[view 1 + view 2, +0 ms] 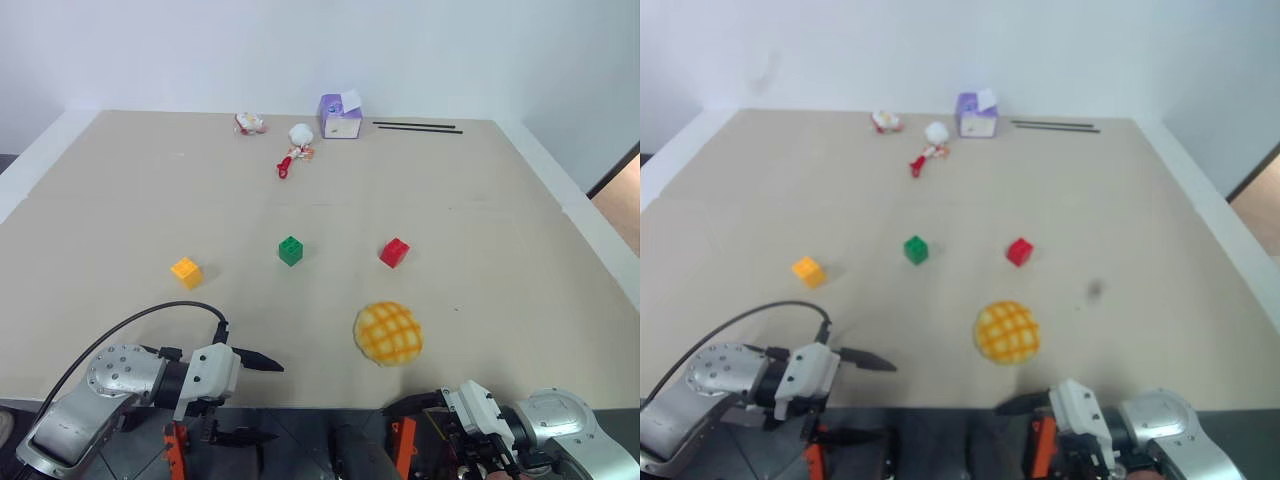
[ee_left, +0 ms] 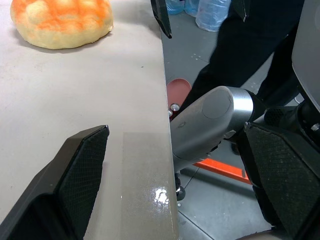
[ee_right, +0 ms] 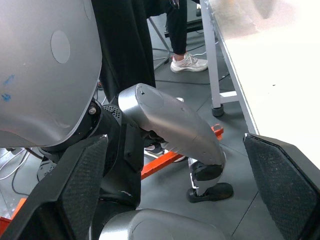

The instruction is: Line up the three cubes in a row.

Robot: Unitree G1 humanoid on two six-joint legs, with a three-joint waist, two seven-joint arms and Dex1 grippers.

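So the three cubes sit mid-table, well apart: yellow-orange cube [image 1: 186,271] toward the left, green cube [image 1: 290,250] in the middle, red cube [image 1: 394,252] to its right. The bun [image 1: 388,333] lies nearer the front edge, below the red one. Purple-and-white box [image 1: 340,117] at the far edge has something white poking out the top. Left gripper [image 1: 252,398] and right gripper [image 1: 415,405] hang at the near edge, fingers spread wide, holding nothing.
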